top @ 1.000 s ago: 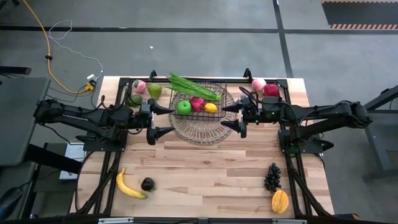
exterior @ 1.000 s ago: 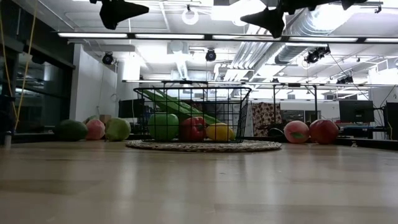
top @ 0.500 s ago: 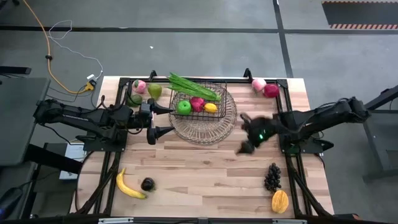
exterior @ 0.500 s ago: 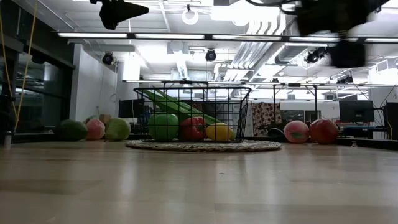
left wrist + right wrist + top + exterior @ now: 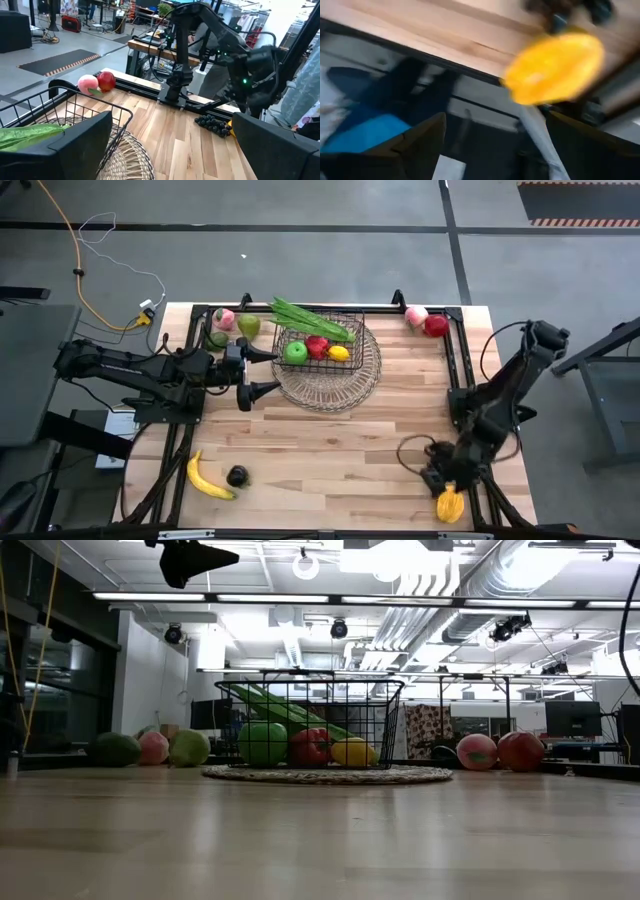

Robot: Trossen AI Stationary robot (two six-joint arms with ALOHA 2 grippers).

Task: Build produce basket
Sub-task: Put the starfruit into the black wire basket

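Right pincer (image 5: 440, 480), open, hangs over the mango (image 5: 450, 504) at the table (image 5: 330, 450) front-right corner edge; bare planks mid-table; left pincer (image 5: 262, 372), open, beside basket (image 5: 318, 350).

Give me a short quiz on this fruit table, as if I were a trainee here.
1. True or false: the banana already lies in the basket.
2. Which fruit is the right gripper nearest: A) mango, B) banana, C) lemon?
3. Fill in: the left gripper waits with open fingers beside the ____.

Key: 1 false, it lies on the table at the near left. 2 A. 3 basket.
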